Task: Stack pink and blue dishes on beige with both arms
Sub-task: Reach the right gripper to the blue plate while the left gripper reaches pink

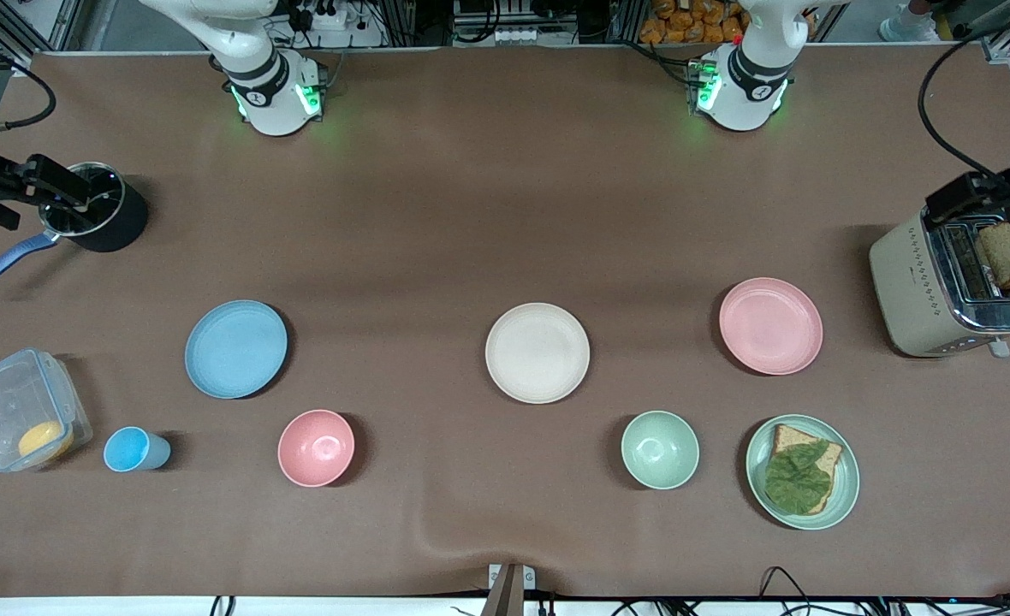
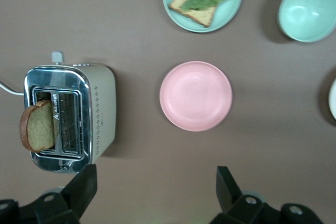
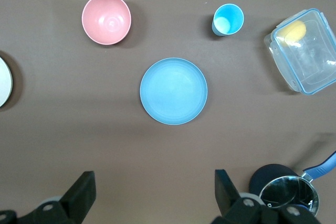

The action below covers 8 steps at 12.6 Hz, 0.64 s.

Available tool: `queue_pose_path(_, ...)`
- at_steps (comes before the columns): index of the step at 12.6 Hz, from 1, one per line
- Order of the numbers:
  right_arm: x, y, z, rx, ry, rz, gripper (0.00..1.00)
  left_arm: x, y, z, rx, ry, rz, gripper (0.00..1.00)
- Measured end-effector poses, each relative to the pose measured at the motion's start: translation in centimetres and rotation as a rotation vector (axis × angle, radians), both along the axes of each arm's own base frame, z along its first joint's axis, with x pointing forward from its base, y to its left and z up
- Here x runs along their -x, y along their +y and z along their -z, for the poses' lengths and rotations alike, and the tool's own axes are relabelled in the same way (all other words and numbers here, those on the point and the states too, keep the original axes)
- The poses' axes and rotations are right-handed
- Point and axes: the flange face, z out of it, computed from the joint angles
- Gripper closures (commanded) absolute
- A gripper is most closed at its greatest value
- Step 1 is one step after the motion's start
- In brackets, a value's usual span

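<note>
1. Nearest the front camera we have a row along the worktop (image 1: 505, 197): a clear lidded box (image 1: 21, 421) with something yellow inside at the right arm's end, then a small blue cup (image 1: 133, 450), a pink bowl (image 1: 316, 447), a green bowl (image 1: 660, 449) and a green plate with bread and a leaf (image 1: 803, 470)
2. One row farther from the camera sit the task's three plates, all flat, round, matte, shallow-rimmed, the same size, and well apart from each other
3. The blue plate (image 1: 236, 348) lies toward the right arm's end, bare
4. The beige plate (image 1: 537, 352) sits in the middle, cream-white, nothing stacked on it yet
5. The pink plate (image 1: 770, 326) lies toward the left arm's end, near a toaster (image 1: 941, 291) with a slice of bread sticking up
6. Farther still, a black pot with a blue handle (image 1: 86, 214) stands at the right arm's end
7. The left tool (image 2: 155, 190) hangs over the toaster's end of the worktop, fingers spread wide, holding nothing
8. The right tool (image 3: 152, 192) hangs over the pot, fingers spread wide too, empty
</note>
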Motion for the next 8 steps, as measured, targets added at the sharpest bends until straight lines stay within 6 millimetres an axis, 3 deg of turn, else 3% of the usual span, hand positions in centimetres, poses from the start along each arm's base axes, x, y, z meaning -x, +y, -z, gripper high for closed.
queue_pose_path(3, -0.2, 0.0, 1.2, 0.000, 0.013, 0.001, 0.00, -1.7, 4.0, 10.2, 0.008, -0.005, -0.051, 0.00)
queue_pose_path(5, -0.5, -0.4, 3.2, 0.000, 0.030, 0.011, 0.00, -1.2, 4.3, 16.9, 0.015, -0.007, -0.050, 0.00)
queue_pose_path(6, -0.8, -0.9, 5.2, -0.001, 0.037, 0.020, 0.00, -0.6, 4.0, 19.3, 0.020, 0.003, -0.048, 0.00)
queue_pose_path(8, -1.2, -1.5, 11.1, -0.002, 0.060, 0.033, 0.00, 0.9, 3.4, 24.1, 0.033, -0.027, -0.053, 0.00)
